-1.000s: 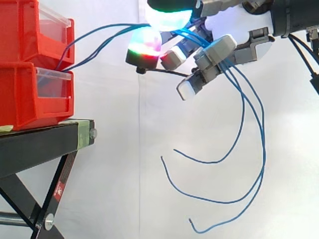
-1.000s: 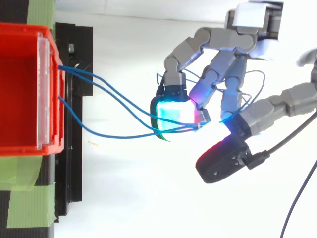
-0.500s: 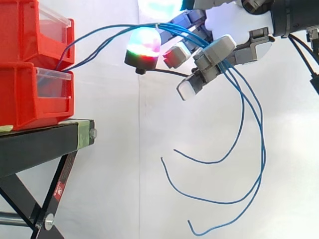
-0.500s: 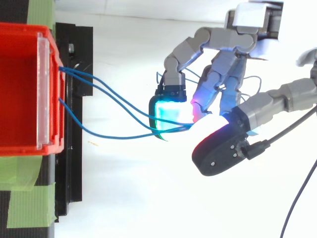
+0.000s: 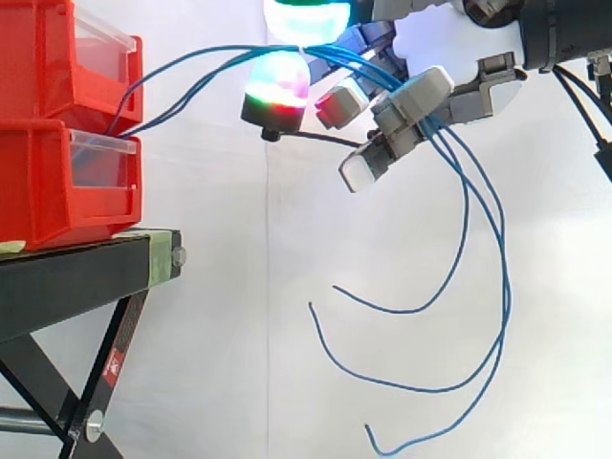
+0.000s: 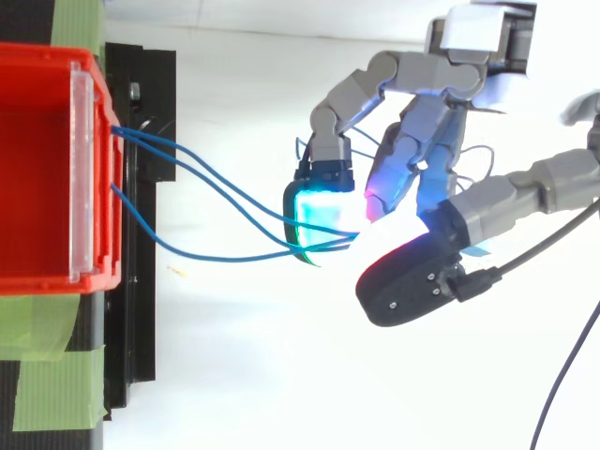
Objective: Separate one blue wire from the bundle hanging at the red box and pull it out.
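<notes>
White curtain [image 5: 191, 335], thin curving blue wires [image 5: 411, 312]

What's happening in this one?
The robot hand has its fingers curled around a bundle of three blue wires, held in the air to one side of the stacked red bins on the black stand. The wires run from the front of the bins across to the hand, and their free ends dangle in loose curves below it. All three appear to pass through the fingers together, so no single wire has been separated or pulled out yet.
</notes>
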Controlling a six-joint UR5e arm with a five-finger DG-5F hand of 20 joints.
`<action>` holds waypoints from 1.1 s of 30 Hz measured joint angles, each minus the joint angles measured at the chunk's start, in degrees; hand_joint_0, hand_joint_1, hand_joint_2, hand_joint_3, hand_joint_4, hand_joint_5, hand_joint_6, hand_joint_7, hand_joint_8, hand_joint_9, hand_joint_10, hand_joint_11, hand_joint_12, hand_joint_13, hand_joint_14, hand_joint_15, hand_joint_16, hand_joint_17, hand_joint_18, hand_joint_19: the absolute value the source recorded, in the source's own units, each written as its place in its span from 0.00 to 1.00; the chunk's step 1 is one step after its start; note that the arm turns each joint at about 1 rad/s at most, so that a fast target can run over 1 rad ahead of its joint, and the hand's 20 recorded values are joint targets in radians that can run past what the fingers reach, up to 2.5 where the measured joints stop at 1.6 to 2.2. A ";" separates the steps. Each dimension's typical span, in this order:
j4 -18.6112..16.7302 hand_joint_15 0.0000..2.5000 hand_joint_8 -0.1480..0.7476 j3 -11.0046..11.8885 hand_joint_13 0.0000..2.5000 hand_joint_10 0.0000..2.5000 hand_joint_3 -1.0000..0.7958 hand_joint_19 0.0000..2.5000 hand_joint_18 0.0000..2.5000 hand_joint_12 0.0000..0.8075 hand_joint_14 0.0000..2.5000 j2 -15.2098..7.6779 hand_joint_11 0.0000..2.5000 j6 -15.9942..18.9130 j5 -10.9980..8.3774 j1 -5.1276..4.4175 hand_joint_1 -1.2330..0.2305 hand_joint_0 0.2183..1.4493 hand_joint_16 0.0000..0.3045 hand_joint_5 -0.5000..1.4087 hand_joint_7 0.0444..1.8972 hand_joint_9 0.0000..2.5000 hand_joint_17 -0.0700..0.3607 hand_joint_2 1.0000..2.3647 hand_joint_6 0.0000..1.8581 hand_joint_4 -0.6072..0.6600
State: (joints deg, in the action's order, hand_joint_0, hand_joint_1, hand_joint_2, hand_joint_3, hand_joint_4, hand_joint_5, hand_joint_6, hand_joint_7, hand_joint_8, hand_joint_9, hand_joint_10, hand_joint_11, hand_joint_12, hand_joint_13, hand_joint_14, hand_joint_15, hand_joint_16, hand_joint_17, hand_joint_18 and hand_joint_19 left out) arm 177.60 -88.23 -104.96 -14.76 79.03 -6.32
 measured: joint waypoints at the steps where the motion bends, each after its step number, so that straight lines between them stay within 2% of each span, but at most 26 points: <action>1: 0.00 0.52 0.62 0.00 0.64 0.01 0.45 0.20 0.38 0.54 0.01 0.00 0.43 0.00 -0.01 0.00 0.28 0.33 0.16 0.18 0.54 0.48 0.42 0.02 0.49 0.56; 4: 0.00 0.53 0.61 0.00 0.63 0.01 0.47 0.20 0.38 0.55 0.01 0.01 0.44 0.00 0.00 -0.02 0.27 0.33 0.17 0.18 0.52 0.46 0.43 0.02 0.50 0.56; 11: -0.20 0.53 0.60 0.00 0.61 0.01 0.45 0.20 0.36 0.55 0.01 0.01 0.44 0.00 -0.18 -0.08 0.20 0.32 0.18 0.16 0.50 0.43 0.44 0.02 0.50 0.63; 20: -0.24 0.52 0.61 -0.01 0.60 0.01 0.35 0.19 0.36 0.57 0.01 0.01 0.43 0.00 -0.28 -0.08 0.19 0.28 0.18 0.16 0.48 0.42 0.45 0.01 0.50 0.65; 23: -0.24 0.51 0.62 -0.01 0.61 0.01 0.31 0.20 0.36 0.58 0.01 0.01 0.43 0.00 -0.28 -0.09 0.22 0.26 0.18 0.16 0.47 0.43 0.45 0.00 0.50 0.65; 33: -0.24 0.51 0.63 0.00 0.64 0.01 0.35 0.21 0.39 0.58 0.01 0.00 0.42 0.00 -0.41 -0.17 0.36 0.28 0.17 0.18 0.50 0.50 0.44 0.01 0.48 0.63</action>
State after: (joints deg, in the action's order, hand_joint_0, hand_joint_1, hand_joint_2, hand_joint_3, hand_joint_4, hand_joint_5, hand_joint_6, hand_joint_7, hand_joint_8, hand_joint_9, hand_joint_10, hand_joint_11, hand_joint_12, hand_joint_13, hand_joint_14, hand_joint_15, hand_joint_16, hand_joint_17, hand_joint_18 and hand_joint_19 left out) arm 177.36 -88.24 -104.95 -14.76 78.62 -6.49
